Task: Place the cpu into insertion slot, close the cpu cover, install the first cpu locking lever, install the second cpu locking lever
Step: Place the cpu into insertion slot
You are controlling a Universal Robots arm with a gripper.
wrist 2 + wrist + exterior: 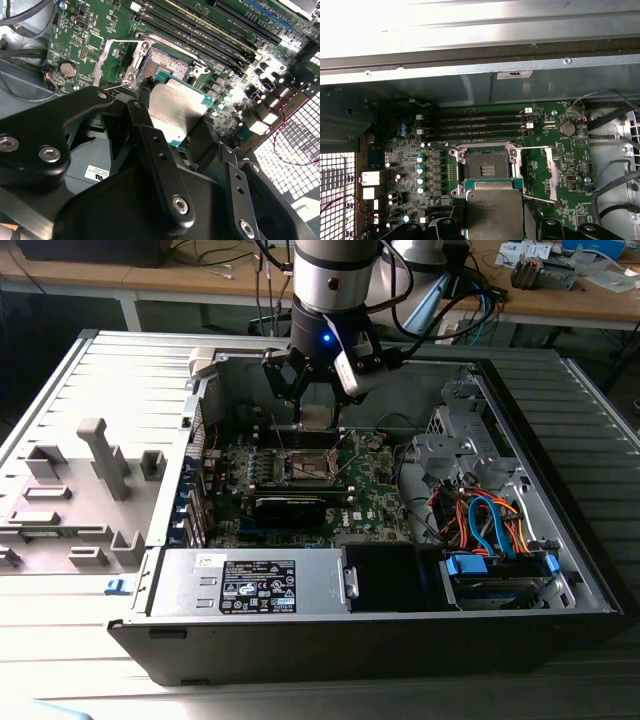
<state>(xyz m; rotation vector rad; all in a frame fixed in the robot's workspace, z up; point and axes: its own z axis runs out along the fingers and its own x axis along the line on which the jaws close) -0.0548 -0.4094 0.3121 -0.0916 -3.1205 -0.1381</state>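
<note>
Cpu point(176, 106): silvery top up, held level above the motherboard point(378, 492), upper centre of the exterior view, just beside the insertion slot point(486, 165) and not in it.
Insertion slot: uncovered, its contact field showing, at the centre of the exterior view.
Cpu cover point(553, 172): open, raised at a slant next to the slot in both wrist views.
Gripper point(316, 412): fingers point(141, 107) pinch the cpu by two opposite edges.
Computer case point(330, 640): on its side, lid off; the power supply point(250, 582) is in the lower centre of the exterior view.
</note>
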